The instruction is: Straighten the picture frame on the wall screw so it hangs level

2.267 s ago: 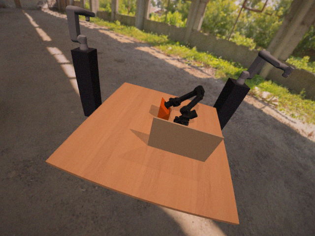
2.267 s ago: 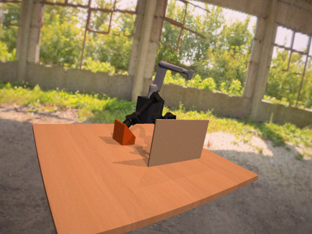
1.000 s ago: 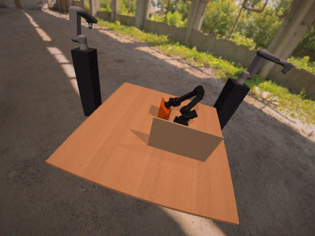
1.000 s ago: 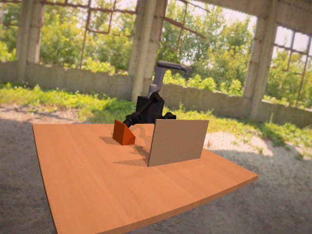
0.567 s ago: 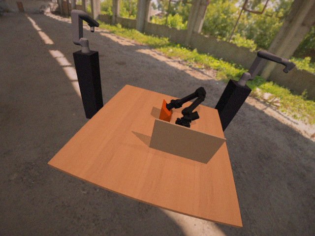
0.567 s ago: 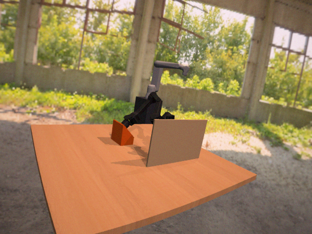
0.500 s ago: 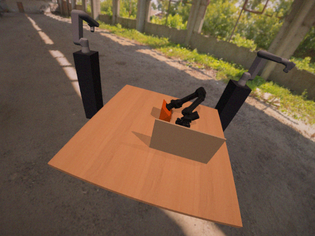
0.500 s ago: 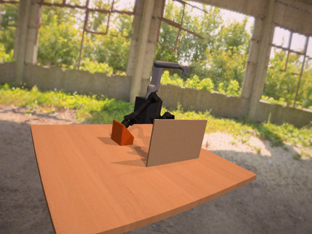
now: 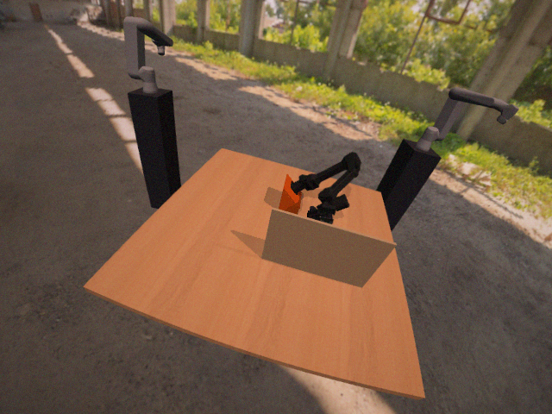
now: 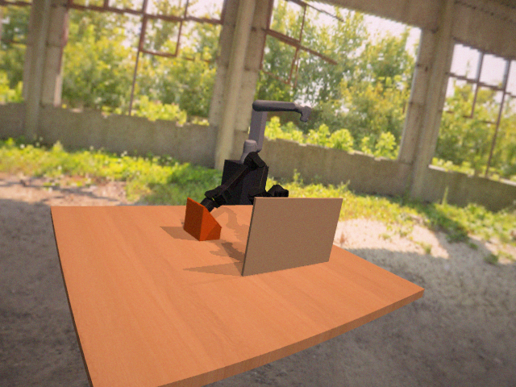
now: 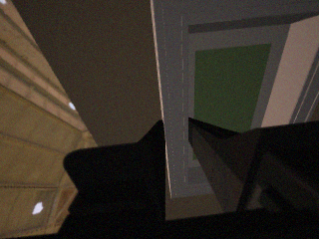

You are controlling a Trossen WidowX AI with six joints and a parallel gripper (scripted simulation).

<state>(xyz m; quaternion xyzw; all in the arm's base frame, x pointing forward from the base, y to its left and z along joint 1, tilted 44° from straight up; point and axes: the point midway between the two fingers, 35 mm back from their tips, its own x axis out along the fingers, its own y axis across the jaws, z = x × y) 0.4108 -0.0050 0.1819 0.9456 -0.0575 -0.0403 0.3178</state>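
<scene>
Showing grey border around green centre, picture frame (image 11: 226,90) sits right in wrist view, against brown surface (image 11: 95,65); tilt hard to tell. Fingers (image 9: 294,187) (image 10: 207,204) clamped on its left edge, far side of tabletop (image 9: 214,267) (image 10: 166,300).

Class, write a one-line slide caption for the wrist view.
The end effector is clamped on the grey edge of a picture frame around a green panel.

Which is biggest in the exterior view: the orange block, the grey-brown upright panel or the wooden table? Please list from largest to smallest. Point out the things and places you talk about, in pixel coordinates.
1. Wooden table (image 9: 214,276) (image 10: 166,308)
2. Grey-brown upright panel (image 9: 327,247) (image 10: 293,233)
3. Orange block (image 9: 290,203) (image 10: 193,219)
</scene>
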